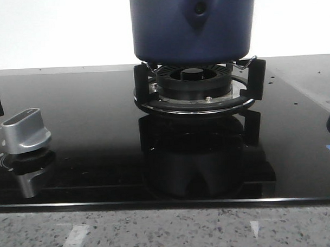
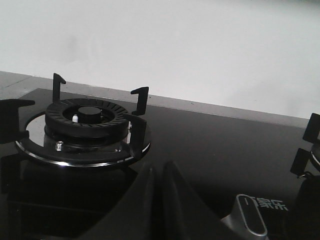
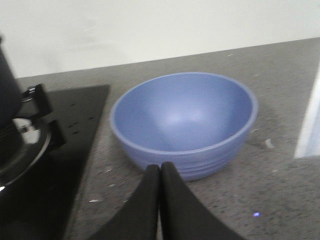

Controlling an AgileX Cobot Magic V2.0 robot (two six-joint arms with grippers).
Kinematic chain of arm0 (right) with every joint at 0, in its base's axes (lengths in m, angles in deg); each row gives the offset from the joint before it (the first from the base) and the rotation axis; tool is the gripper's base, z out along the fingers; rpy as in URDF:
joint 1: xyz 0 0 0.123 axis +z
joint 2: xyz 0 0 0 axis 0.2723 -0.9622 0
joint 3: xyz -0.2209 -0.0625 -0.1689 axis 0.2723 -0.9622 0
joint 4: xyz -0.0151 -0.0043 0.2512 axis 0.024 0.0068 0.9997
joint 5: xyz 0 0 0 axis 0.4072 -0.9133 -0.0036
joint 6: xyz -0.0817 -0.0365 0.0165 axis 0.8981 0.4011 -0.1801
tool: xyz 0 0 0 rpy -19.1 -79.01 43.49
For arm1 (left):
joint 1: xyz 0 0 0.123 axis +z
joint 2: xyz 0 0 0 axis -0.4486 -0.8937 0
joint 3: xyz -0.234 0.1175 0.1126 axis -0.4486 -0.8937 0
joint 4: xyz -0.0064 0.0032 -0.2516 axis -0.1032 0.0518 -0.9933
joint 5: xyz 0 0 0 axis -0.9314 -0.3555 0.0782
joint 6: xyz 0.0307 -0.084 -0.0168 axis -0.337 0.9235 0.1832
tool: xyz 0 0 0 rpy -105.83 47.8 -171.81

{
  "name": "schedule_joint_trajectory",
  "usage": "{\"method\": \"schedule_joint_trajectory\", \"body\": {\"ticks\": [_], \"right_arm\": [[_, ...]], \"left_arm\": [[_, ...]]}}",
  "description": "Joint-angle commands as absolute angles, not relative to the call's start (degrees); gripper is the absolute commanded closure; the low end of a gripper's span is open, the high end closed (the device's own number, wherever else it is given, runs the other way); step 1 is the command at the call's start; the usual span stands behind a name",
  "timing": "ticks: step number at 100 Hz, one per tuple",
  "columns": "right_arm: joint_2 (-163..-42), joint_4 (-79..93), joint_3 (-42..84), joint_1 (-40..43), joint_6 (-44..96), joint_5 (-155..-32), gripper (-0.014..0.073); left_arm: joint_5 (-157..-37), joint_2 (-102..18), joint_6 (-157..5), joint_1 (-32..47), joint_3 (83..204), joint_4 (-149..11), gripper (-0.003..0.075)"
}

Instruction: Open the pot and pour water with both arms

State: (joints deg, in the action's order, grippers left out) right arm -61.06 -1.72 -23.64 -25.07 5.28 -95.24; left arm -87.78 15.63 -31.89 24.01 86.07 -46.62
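The large dark-blue pot (image 1: 191, 26) stands on the black burner grate (image 1: 199, 87) in the middle of the hob; its teardrop handle mount faces me and its top is cut off by the frame. A sliver of its dark side shows in the right wrist view (image 3: 7, 82). My left gripper (image 2: 159, 172) is shut and empty above the glass hob beside another, bare burner (image 2: 85, 120). My right gripper (image 3: 160, 169) is shut and empty over the grey counter, close in front of a smaller light-blue bowl (image 3: 185, 122). Neither gripper shows in the front view.
A silver control knob (image 1: 25, 130) stands on the black glass hob (image 1: 90, 158) at the left; it also shows in the left wrist view (image 2: 248, 220). A speckled grey counter (image 1: 168, 229) runs along the front edge. A white wall is behind.
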Motion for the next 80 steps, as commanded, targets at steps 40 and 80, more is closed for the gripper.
{"method": "schedule_joint_trajectory", "body": {"ticks": [40,80], "right_arm": [[-44.01,-9.50,-41.77,-17.53,-1.87,-81.03,0.0640],[-42.46,-10.90,-41.55,-17.85,-1.83,-84.94,0.0640]], "left_arm": [[-83.67,17.26,-31.38,23.89,84.30,-46.47,0.0741],[-83.67,17.26,-31.38,23.89,84.30,-46.47,0.0741]]}}
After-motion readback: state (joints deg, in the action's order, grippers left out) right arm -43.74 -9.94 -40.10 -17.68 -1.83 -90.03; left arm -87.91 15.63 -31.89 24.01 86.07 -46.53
